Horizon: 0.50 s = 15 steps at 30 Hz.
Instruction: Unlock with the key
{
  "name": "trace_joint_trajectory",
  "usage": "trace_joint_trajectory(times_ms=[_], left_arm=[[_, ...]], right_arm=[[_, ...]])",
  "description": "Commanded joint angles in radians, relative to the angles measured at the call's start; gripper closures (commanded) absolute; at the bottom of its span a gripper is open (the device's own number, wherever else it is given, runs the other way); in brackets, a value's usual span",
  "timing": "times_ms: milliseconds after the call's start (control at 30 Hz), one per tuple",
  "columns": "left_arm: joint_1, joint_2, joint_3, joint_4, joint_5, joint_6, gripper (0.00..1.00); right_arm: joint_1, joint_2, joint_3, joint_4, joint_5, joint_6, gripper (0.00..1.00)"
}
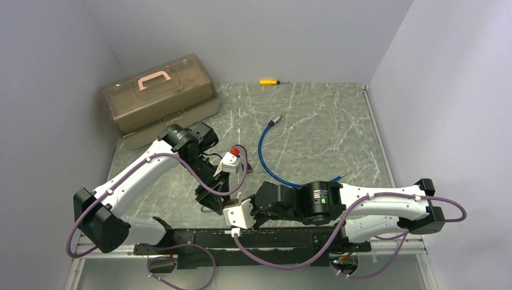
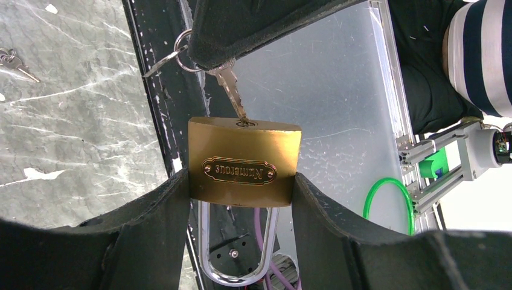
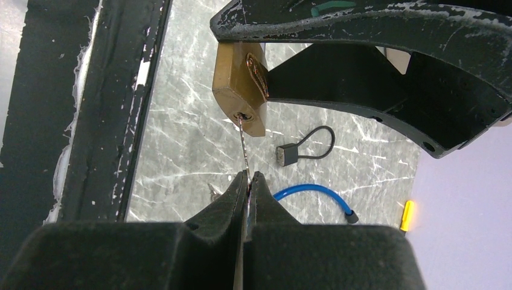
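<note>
There is one brass padlock point(image 2: 244, 160), and it hangs above the near edge of the marbled table point(image 1: 326, 133), pinched by its two narrow sides in the left gripper point(image 2: 241, 181), whose jaws are clamped against the body. Its single chrome shackle point(image 2: 238, 272) points towards the left wrist camera, with both legs running into the body. One key point(image 2: 232, 90) has its tip in the keyhole on the opposite face. The right gripper point(image 3: 248, 178) has its jaws clenched flat on that key, so only the blade shows between fingers and lock. A split ring point(image 2: 177, 43) on the key carries a second key point(image 2: 160, 62), which sticks out sideways. A separate small bunch of loose keys point(image 2: 13, 62) lies on the table; how many are in it cannot be told. The only writing is on an oval plate on the padlock's face: one engraved word, seen upside down, which seems to read "Numerous". Elsewhere on the table are one translucent brown toolbox point(image 1: 160, 99) with a pink handle point(image 1: 153, 80), one yellow-handled screwdriver point(image 1: 268, 81) by the far wall, one curved blue cable point(image 1: 265, 151) and one small black loop with a grey block point(image 3: 287, 155). One green ring point(image 2: 389, 179) shows below the table edge.
</note>
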Motion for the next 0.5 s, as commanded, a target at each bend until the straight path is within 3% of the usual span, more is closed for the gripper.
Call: trace_joint_trajectory(times_ms=[0, 467], left_arm=[[-0.004, -0.016, 0.055, 0.007, 0.098, -0.015, 1.0], [0.0, -0.027, 0.048, 0.032, 0.134, -0.055, 1.0]], right_arm=[[0.006, -0.003, 0.036, 0.048, 0.017, -0.007, 1.0], [0.008, 0.03, 0.031, 0.084, 0.082, -0.003, 1.0]])
